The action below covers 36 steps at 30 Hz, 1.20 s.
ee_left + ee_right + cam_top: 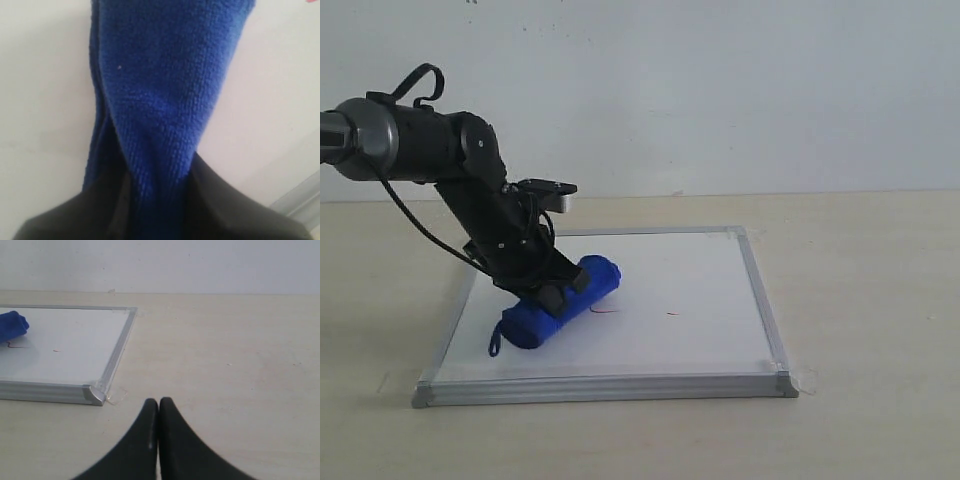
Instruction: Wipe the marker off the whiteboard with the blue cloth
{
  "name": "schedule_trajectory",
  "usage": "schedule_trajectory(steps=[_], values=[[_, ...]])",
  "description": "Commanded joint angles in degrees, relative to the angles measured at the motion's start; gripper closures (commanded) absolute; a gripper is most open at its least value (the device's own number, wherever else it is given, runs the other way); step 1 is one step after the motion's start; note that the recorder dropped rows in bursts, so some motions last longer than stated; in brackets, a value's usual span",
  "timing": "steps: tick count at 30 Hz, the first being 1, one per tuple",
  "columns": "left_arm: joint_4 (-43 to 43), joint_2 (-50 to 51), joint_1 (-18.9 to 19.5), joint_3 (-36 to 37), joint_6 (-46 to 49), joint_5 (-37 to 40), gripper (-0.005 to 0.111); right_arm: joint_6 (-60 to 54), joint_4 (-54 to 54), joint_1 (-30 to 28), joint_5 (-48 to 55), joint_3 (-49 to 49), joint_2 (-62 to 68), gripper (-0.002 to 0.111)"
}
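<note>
The whiteboard [700, 300] lies flat on the table, silver-framed. On it rests the blue cloth [545, 318], a rolled cylinder with a dark loop at its near-left end. My left gripper [563, 291] is shut on the cloth's middle and presses it against the board. In the left wrist view the blue cloth [160, 100] runs between the dark fingers [220, 200]. Just right of the cloth shows a bit of the red marker [608, 311], with its short dash [672, 314] further right. My right gripper [159, 404] hovers shut over the bare table, right of the whiteboard [75, 350], holding nothing.
The beige table [870, 260] extends around the board on all sides, with a white wall behind. Clear tape [116, 396] sticks out at the board's near-right corner. The left arm's black links and cable [420, 215] rise over the board's left edge.
</note>
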Motion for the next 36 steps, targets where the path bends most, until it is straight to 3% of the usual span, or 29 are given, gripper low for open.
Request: schedule_trajectory(steps=[1, 7, 36], values=[[5.29, -1.52, 0.52, 0.2, -4.22, -1.9, 0.103, -0.02, 0.02, -0.1, -0.5, -0.01, -0.23, 0.108], [13.46, -1.52, 0.89, 0.2, -10.69, -5.67, 0.103, -0.02, 0.02, -0.1, -0.5, -0.01, -0.23, 0.108], [12.05, -1.52, 0.32, 0.2, -10.67, -0.74, 0.103, -0.02, 0.02, -0.1, -0.5, -0.01, -0.23, 0.108]])
